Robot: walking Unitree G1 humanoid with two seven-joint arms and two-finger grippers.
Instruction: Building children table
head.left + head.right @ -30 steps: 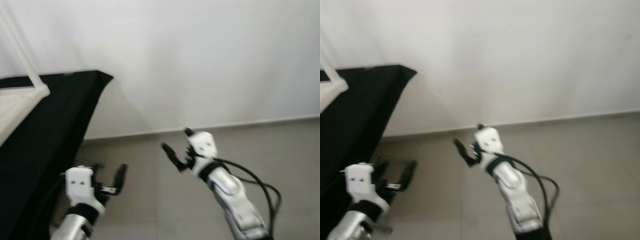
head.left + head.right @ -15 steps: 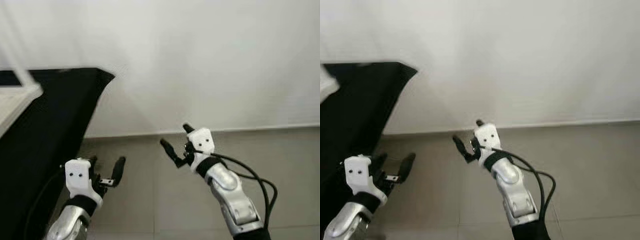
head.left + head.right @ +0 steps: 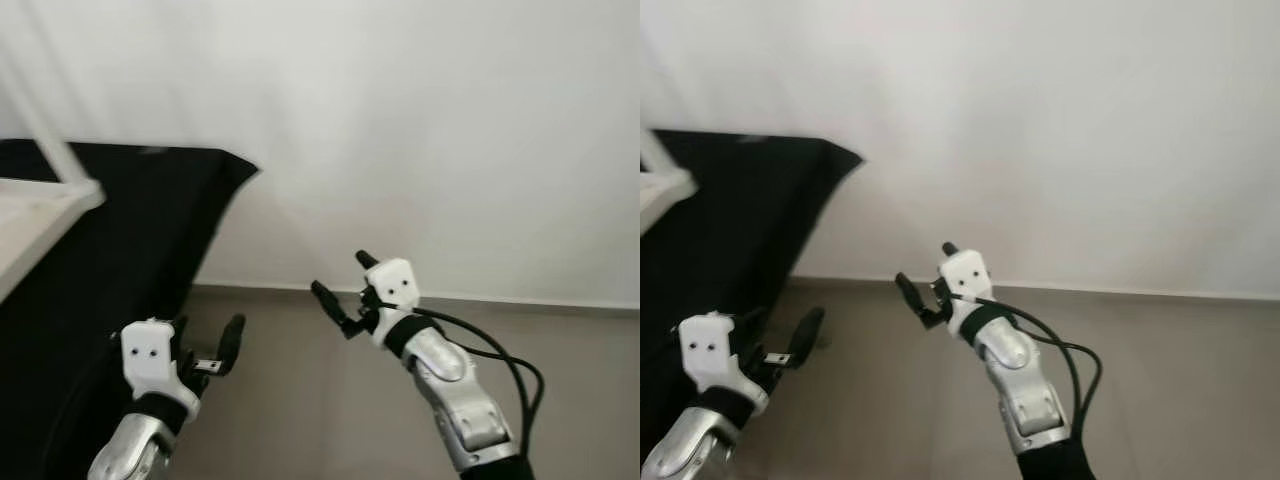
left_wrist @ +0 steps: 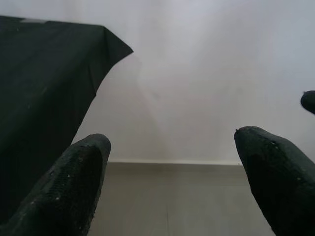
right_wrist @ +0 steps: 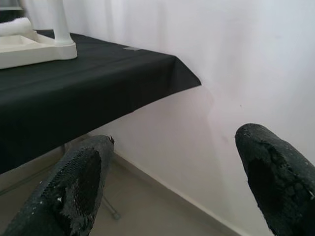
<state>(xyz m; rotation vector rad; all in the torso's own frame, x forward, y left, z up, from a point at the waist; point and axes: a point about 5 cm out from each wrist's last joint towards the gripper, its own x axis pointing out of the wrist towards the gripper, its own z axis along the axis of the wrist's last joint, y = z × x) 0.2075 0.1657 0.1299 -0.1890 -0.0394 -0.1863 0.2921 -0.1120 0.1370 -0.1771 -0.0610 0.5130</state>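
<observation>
Left gripper (image 3: pixel 208 345): raised in front of the body, fingers spread wide, nothing between them; the black-draped table (image 3: pixel 120 240) lies just off its outer side.
Right gripper (image 3: pixel 342 290): held up ahead of the left one and further from the table, fingers parted wide, holding nothing; bare wall (image 3: pixel 420 130) and tiled floor (image 3: pixel 300 420) beyond its tips.
Children's table part (image 5: pixel 34 42): a white plastic frame with an upright leg, resting on the black cloth, well away from both grippers, out past the left gripper's outer side.
Step in hand: judged to be the approach, with no part grasped yet.
Doing it well: turn toward the black table until the white frame sits squarely ahead of both grippers, keep the fingers spread, and close in before reaching.
Risk: reaching from this angle would likely snag the hanging cloth.
</observation>
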